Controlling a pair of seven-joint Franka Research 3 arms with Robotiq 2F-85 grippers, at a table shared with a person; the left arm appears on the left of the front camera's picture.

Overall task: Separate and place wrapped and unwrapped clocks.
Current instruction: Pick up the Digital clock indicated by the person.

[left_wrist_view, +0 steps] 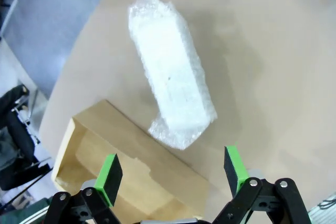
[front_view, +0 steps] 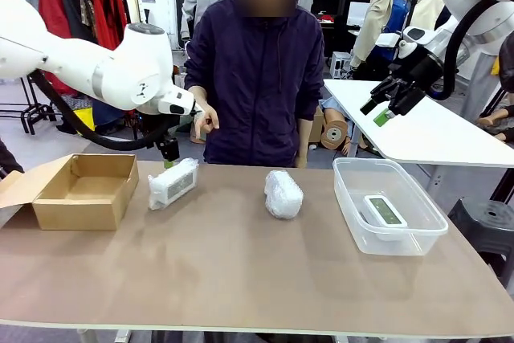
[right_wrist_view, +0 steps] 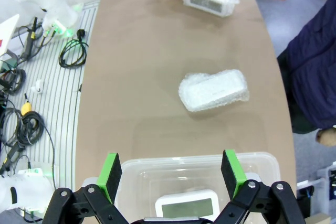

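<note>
Left gripper (left_wrist_view: 172, 170), jaws wide open, hovers over the boxy wrapped bundle (left_wrist_view: 170, 77) beside a cardboard box (left_wrist_view: 79, 150). Right gripper (right_wrist_view: 170, 167), also open, hangs above the bare clock (right_wrist_view: 188, 207) in a clear tub (right_wrist_view: 194, 158).

We see a smooth, matt brown surface (front_view: 241, 279). On it stands a clear, glossy plastic tub (front_view: 347, 198). In the tub lies a white rounded-rectangular clock (front_view: 383, 213) of smooth plastic, with a faintly shiny greenish-grey screen. Just left of the tub, a rounded lump in white translucent bubble wrap (front_view: 283, 193) looks crinkled and pebbly. Farther left of the tub are a boxy bundle in the same wrap (front_view: 173, 183) and an open box of matt brown cardboard (front_view: 84, 213). The left pincer (left_wrist_view: 173, 169) is matt black with matt green pads (left_wrist_view: 111, 174).
</note>
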